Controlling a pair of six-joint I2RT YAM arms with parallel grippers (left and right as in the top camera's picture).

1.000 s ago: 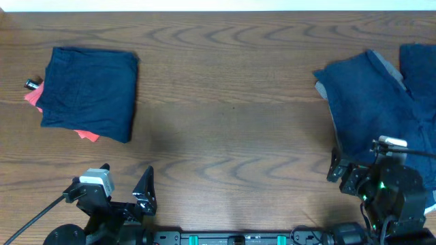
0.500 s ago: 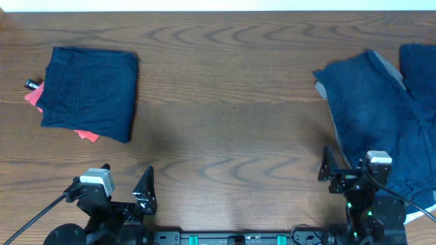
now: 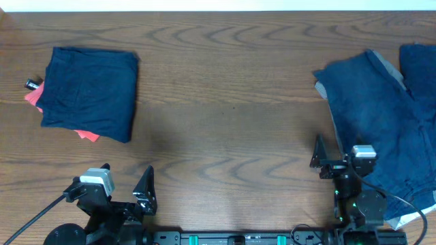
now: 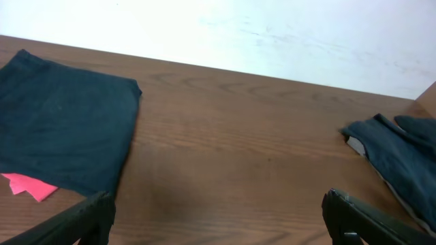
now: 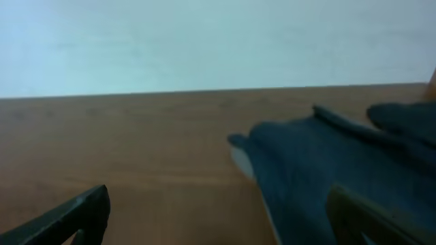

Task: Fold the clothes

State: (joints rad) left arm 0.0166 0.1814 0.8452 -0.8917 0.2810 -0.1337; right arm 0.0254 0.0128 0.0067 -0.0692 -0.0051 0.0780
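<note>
Step in hand: as I judged it, picking up the next piece to fold, with nothing gripped yet.
Right hand (image 5: 218, 214): fingers apart and empty, raised over the near edge of the worktop (image 3: 225, 102), just beside the left border of the unfolded garment (image 3: 381, 122).
Left hand (image 4: 218, 211): fingers apart and empty too, parked near the front edge, well apart from any cloth.
Unfolded garment: dark navy, rumpled at the right end, a strip of grey lining (image 3: 390, 66) showing along one border.
Folded garment (image 3: 88, 92): a neat navy square at the far left, lying on a pink sheet (image 3: 85, 135), with a small black item (image 3: 30, 84) beside it.
Doing it well: I would take the cloth by a near corner, pinch a single layer, drag it to the bare middle and spread it flat before any fold.
Risk: a pinch through bunched layers would likely drag folds along.
Containers: none that I could see; everything lay straight on the worktop.
</note>
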